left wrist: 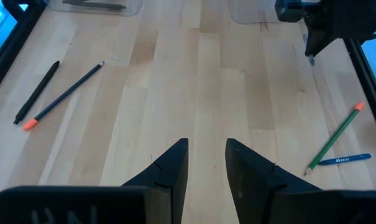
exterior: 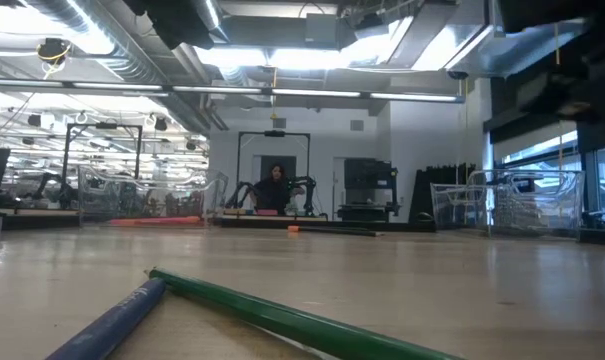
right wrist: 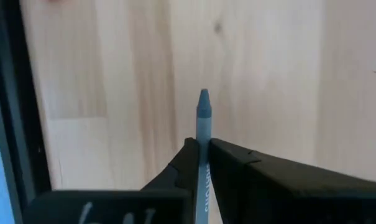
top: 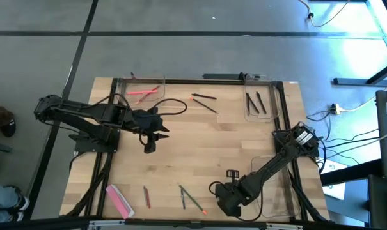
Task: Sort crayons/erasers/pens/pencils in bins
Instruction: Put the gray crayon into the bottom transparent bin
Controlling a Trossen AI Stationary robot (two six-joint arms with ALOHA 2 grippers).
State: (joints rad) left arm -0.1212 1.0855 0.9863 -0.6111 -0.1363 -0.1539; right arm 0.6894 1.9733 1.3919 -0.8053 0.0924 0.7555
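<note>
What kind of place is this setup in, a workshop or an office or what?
Probably a robotics lab or open industrial workspace. The wooden table stands on a concrete floor with cables running beside it, and the low view shows exposed ceiling ducts, more framed rigs and a person seated far behind.

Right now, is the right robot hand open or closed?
Closed. In its wrist view, the right gripper pinches a blue crayon, whose tip sticks out past the fingers.

Pink bar (top: 119,200) (table's (top: 199,150) corner)
</note>
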